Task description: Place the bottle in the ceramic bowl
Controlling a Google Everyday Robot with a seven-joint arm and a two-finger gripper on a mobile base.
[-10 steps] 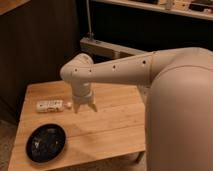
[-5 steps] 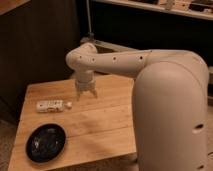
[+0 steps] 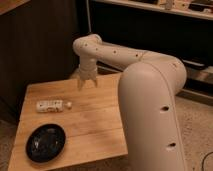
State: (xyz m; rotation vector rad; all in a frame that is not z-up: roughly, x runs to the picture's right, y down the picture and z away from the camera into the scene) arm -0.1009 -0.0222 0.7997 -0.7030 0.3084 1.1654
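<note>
1. Since half a second ago the gripper (image 3: 86, 83) has drifted farther back over the surface (image 3: 100, 125). The bowl (image 3: 46, 142) and the bottle (image 3: 50, 105) have stayed put.
2. Nearest, the bowl sits at the front left of the surface with nothing in it.
3. Just behind the bowl, clear of its rim, the bottle lies on its side. Its long axis runs left to right, roughly along the front edge, and its cap points right.
4. Farthest back, the gripper hangs above the rear of the surface, beyond and to the right of the bottle. Its fingers are spread, point down and hold nothing.
5. The step in hand looks like the reach. It would go best with the gripper lowered over the bottle's middle, fingers straddling it across the long axis and closing front to back, so the bottle cannot roll away.
</note>
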